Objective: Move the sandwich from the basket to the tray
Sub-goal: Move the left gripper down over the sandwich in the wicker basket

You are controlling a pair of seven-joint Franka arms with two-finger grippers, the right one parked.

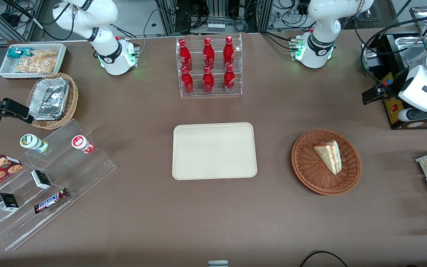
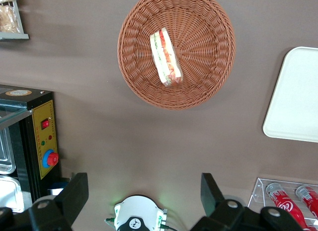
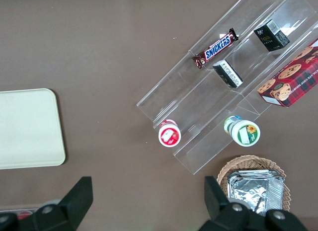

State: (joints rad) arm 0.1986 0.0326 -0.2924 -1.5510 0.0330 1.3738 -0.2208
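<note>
Brown matte table (image 1: 143,207), nothing moved yet by the look of it. Your small triangular white-bread sandwich (image 1: 329,155) with red and green filling lies on its side in the round reddish-brown wicker basket (image 1: 306,168), toward the working arm's end of the table; the flat cream rectangular tray (image 1: 213,151) sits bare, well apart from the basket. Left gripper (image 2: 144,196) hangs high above the table, farther from the front camera than the basket, jaws wide apart and holding nothing. Expect the sandwich to be light, soft and easily crushed, with layers that could slide apart. I'd take it across the two bread faces near the thick end and squeeze gently. Basket weave may snag a fingertip on descent.
</note>
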